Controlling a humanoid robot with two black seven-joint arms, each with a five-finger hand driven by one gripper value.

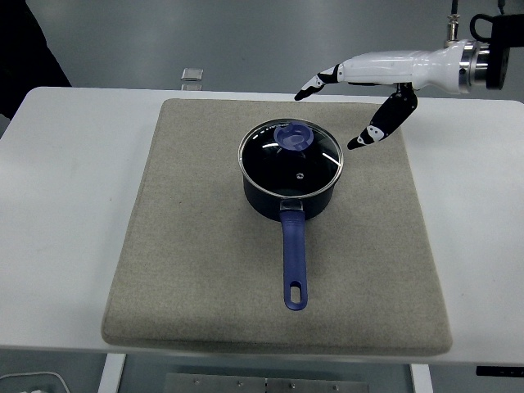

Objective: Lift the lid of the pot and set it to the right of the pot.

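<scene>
A dark blue pot [291, 192] stands in the middle of a grey mat [188, 246], its blue handle [294, 260] pointing toward the near edge. A glass lid [291, 160] with a blue knob [292, 136] sits on the pot. My right hand [332, 110] hovers above and to the right of the lid, fingers spread, thumb hanging down, holding nothing. It does not touch the lid. The left arm is out of view.
The mat lies on a white table [65, 188]. A small clear object [192, 75] sits at the table's far edge. A dark-clad person [24, 57] shows at the top left. Bare mat lies right of the pot.
</scene>
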